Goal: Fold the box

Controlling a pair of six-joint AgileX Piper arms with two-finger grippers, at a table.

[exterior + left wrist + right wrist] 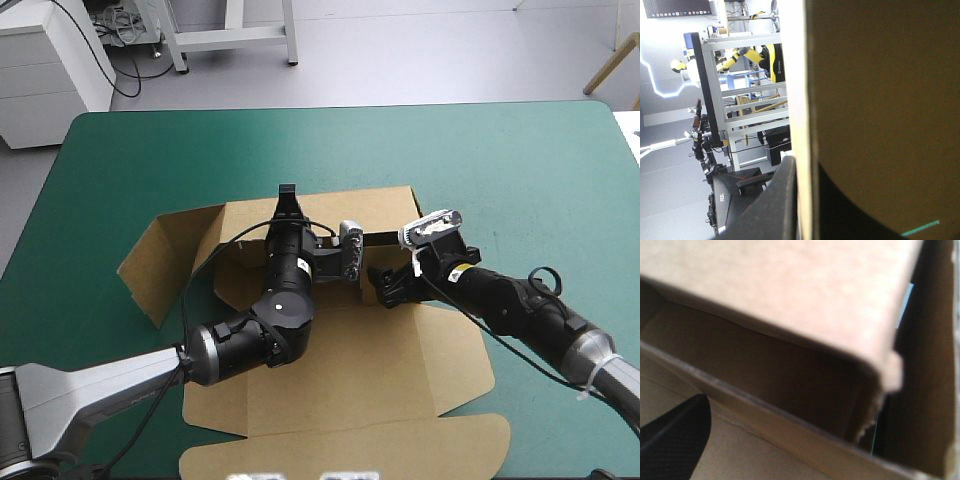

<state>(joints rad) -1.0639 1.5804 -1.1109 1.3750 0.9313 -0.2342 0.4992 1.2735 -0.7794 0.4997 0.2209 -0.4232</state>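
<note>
The left fingers (288,203) are clenched on the top edge of the far wall (350,208) of the brown box (400,380), and the left wrist view shows the board's pale edge running between them. The right fingers (388,286) are down inside the box near its right end; only one black finger shows there, beside a bent-over flap (790,295), so I cannot tell whether they are clenched or released. The box lies mid-counter (520,170) on the teal-green cover, with its left flap (160,258) splayed outward and its lid (340,455) flat toward the near edge.
</note>
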